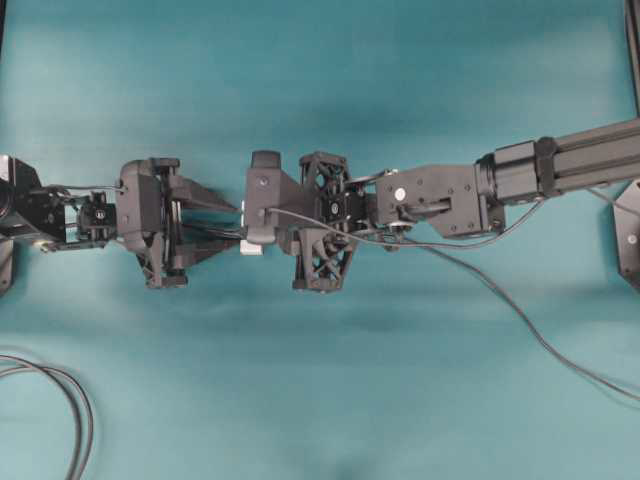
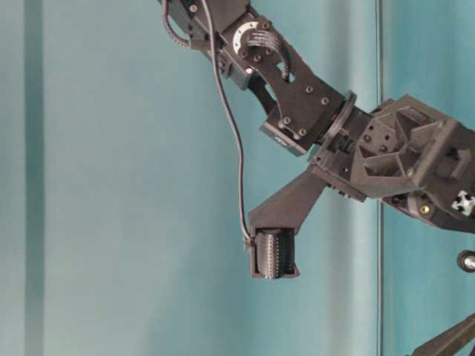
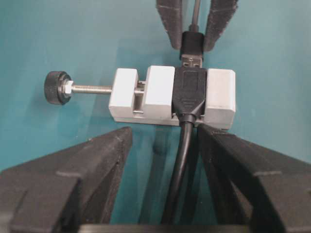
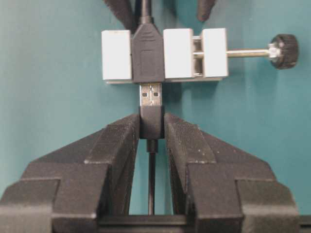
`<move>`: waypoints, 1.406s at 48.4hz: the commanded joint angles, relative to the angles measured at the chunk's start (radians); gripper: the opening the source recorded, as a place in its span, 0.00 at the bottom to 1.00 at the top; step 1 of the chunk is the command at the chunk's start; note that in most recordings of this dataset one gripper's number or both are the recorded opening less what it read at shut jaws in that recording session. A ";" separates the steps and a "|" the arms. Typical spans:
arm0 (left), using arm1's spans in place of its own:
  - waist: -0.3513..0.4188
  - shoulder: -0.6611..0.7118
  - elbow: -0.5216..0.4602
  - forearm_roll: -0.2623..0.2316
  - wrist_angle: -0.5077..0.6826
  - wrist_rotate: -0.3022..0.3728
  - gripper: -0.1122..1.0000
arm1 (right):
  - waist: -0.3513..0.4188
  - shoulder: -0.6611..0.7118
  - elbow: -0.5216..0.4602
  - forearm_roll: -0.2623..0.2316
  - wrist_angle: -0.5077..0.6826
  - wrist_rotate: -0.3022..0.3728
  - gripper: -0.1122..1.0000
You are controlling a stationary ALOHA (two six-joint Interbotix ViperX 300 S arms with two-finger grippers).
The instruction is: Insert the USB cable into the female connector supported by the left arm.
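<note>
Teal cloth (image 1: 330, 400) covers the table under both of my arms, which meet nose to nose at the middle of the overhead view. My right gripper (image 4: 151, 124) is pinched narrow on the USB cable (image 4: 151, 182), a thin dark grey lead; its small dark rectangular plug sits squeezed between the ribbed black pads, and its metal tip pokes out in front. That tip is just at the mouth of the female connector (image 4: 148, 53), a black socket body clamped in a small white rectangular block with a threaded pin and black knob sticking out to one side. From the right wrist view I see bare metal between plug and socket, so the plug is lined up with the socket but not seated. My left gripper (image 3: 163, 141) stands wide, its pointed triangular jaws either side of the connector's own dark cable, just behind the white block; I cannot tell whether the jaws touch the block. From table level I see an arm with its wrist camera hanging on a bracket, the camera's cable looping up from it.
</note>
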 commanded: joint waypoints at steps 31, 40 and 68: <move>0.014 -0.008 -0.002 0.000 0.049 0.020 0.72 | -0.003 -0.029 -0.046 -0.003 0.032 0.002 0.29; 0.014 -0.008 -0.003 0.000 0.049 0.020 0.72 | -0.003 -0.032 -0.048 -0.003 0.040 0.000 0.29; 0.014 -0.008 -0.020 0.000 0.052 0.021 0.72 | -0.005 -0.032 -0.066 -0.003 0.040 0.002 0.29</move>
